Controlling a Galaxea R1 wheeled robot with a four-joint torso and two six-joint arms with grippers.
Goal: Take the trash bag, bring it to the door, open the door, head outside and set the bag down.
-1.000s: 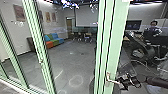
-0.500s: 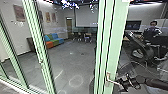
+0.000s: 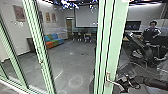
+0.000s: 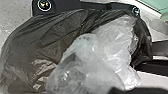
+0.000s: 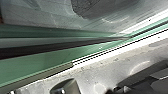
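Observation:
In the head view, my right gripper (image 3: 127, 83) is beside the lever handle (image 3: 113, 83) on the door's pale green frame (image 3: 113, 45); contact is unclear. The lever slopes down toward the gripper. The right wrist view looks down along the green door frame (image 5: 32, 67), with a rounded metallic piece (image 5: 66, 86) near it. In the left wrist view, the dark trash bag (image 4: 42, 37) lies close to the camera, bulging and creased, with clear crumpled plastic (image 4: 100, 55) at it. My left gripper's hold on it cannot be made out.
Glass panels in green frames (image 3: 41, 50) stand to the left. Behind the glass show a colourful sofa (image 3: 53, 40), chairs and a grey floor (image 3: 70, 60). A person (image 3: 152, 32) is at the right, near dark equipment. A white threshold strip (image 5: 100, 56) runs below the door.
The handle's lever has kept about the same slope, and my right gripper has shifted very slightly at most. The right arm now reaches in from the right edge at a different angle. The head camera stays nearly still.

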